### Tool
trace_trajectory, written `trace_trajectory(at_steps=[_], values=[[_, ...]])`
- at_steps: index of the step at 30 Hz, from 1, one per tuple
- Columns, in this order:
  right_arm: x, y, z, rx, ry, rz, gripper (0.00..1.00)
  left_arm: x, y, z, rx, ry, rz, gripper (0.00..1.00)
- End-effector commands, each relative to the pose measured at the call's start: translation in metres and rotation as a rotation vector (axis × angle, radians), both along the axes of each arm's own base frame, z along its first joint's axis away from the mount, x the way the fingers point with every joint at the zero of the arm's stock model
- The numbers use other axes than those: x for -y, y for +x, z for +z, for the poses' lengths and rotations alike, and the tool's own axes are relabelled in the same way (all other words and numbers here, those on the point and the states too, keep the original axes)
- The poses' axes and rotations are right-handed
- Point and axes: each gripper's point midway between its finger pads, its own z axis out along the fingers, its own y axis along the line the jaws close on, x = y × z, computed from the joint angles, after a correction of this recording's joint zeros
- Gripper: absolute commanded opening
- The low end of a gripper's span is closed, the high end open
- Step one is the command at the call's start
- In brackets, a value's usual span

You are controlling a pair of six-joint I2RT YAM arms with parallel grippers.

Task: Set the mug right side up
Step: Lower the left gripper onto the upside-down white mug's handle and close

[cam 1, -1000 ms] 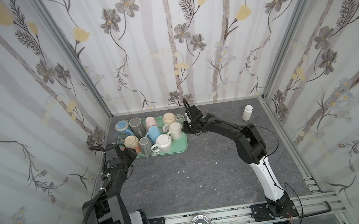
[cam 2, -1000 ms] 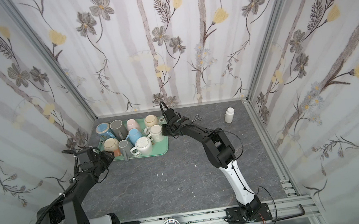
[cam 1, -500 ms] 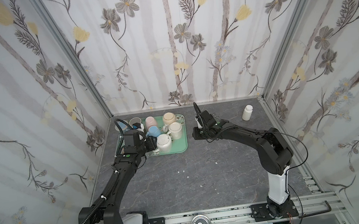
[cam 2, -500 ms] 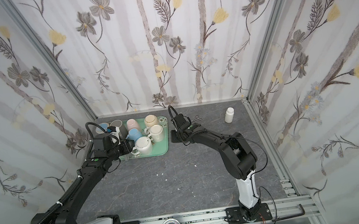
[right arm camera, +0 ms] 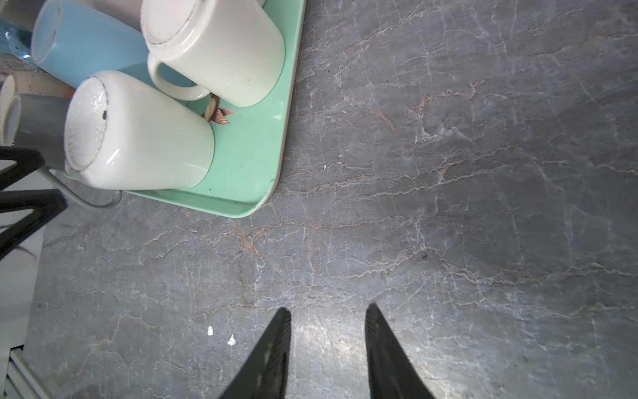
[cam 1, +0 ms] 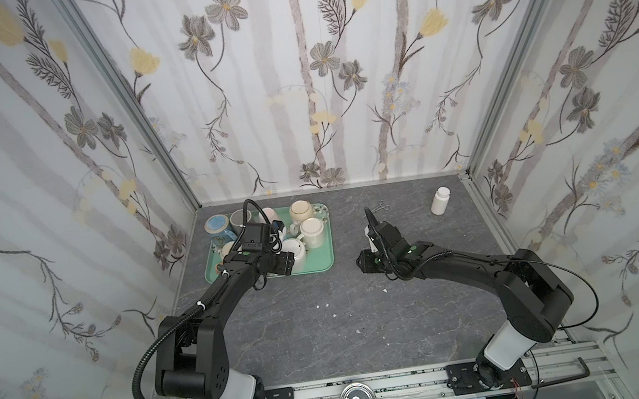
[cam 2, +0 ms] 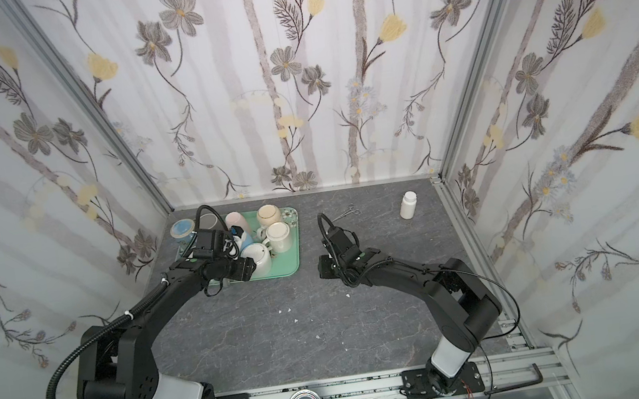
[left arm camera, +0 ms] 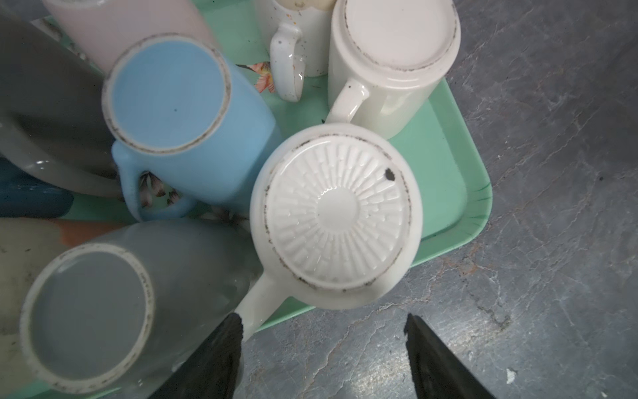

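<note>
Green tray [left arm camera: 448, 172] on the left, packed with mugs: a grey mug [left arm camera: 86, 317], a blue mug [left arm camera: 165, 93] and the white mug [left arm camera: 336, 216], all base up, the white one at the tray's near corner. The left gripper [left arm camera: 323, 321] hangs over it, jaws wide, gripping nothing. The right gripper [right arm camera: 328, 309] hovers above bare table, jaws partly apart, empty. Far right, a white bottle [cam 1: 440, 200] stands upright.

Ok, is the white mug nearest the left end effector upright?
No, the white mug shows its ribbed base facing up in the left wrist view.
</note>
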Motion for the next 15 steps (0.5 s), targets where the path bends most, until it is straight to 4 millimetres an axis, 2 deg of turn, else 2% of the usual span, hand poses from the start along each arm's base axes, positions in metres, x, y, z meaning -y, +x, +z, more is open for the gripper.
trace_trajectory(at_steps=[1,3,6,15], values=[[0.0,0.001,0.004,0.027,0.024,-0.026,0.38,0.002,-0.003,-0.011,-0.034,0.045,-0.069,0.73],[0.003,-0.002,0.013,0.041,0.035,-0.026,0.38,0.004,-0.005,-0.02,-0.075,0.045,-0.071,0.71],[0.01,-0.007,0.013,0.047,0.031,-0.034,0.38,0.01,-0.01,-0.025,-0.101,0.048,-0.089,0.69],[0.021,-0.015,0.016,0.063,0.022,-0.051,0.39,0.03,-0.015,-0.008,-0.074,-0.015,-0.086,0.63]])
